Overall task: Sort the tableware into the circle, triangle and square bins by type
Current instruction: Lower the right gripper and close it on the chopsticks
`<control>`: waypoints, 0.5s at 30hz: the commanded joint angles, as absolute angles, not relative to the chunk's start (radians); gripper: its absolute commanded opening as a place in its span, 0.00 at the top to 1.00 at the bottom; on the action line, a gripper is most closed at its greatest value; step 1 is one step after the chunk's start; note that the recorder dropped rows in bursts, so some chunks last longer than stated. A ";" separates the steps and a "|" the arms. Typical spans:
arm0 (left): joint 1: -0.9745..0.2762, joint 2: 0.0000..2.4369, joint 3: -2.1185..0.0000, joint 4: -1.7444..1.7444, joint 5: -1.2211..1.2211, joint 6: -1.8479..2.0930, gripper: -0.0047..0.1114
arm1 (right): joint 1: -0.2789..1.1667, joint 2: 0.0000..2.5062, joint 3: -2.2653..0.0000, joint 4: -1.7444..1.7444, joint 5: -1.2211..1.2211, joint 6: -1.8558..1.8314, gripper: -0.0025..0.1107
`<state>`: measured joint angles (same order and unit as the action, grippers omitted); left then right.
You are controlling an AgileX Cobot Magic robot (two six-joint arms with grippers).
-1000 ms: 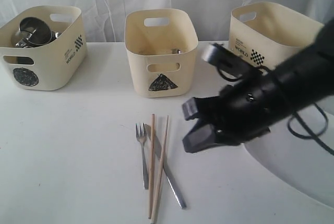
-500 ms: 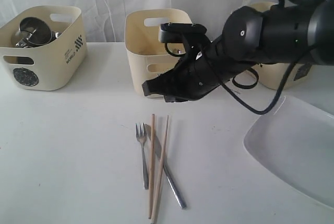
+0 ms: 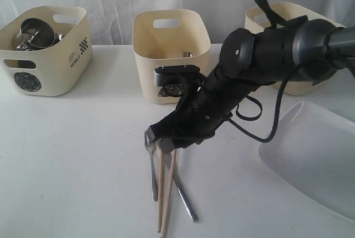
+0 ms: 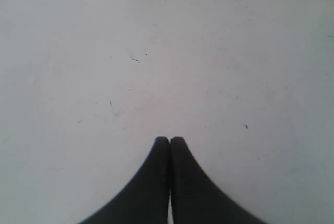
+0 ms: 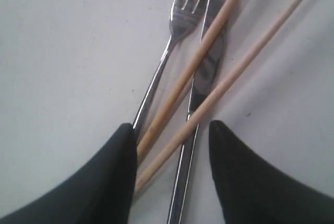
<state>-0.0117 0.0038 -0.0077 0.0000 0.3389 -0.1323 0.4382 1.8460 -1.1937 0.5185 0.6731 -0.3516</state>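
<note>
A metal fork point(image 5: 180, 23), a knife point(image 5: 209, 62) and two wooden chopsticks point(image 5: 219, 20) lie bunched together on the white table. In the exterior view they lie near the front edge: fork point(image 3: 153, 182), knife point(image 3: 186, 202), chopsticks point(image 3: 161, 204). My right gripper point(image 5: 169, 127) is open and low over them, its fingers straddling both chopsticks and the knife handle, with the fork handle at one finger's edge. The right gripper point(image 3: 159, 141) reaches across the middle. My left gripper point(image 4: 169, 139) is shut and empty over bare table. The large white plate point(image 3: 310, 160) lies at the right.
Three cream bins stand along the back: the circle bin point(image 3: 55, 69) at the left holding steel mugs point(image 3: 36, 33), the triangle bin point(image 3: 171, 27) in the middle, and a third bin point(image 3: 294, 19) at the right, partly hidden by my right arm. White curtain behind.
My right arm has shifted a little to the left and come down over the cutlery. Its jaws have opened over the chopsticks. The left gripper stays shut.
</note>
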 commanded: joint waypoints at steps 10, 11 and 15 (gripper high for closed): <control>-0.016 0.000 0.000 -0.010 0.366 -0.130 0.95 | 0.438 1.987 -1.199 0.534 0.524 -0.212 0.62; -0.016 0.000 0.000 -0.010 0.366 -0.130 0.95 | 0.438 1.993 -1.199 0.544 0.524 -0.212 0.62; -0.016 0.000 0.000 -0.010 0.366 -0.130 0.95 | 0.438 2.009 -1.199 0.582 0.515 -0.212 0.67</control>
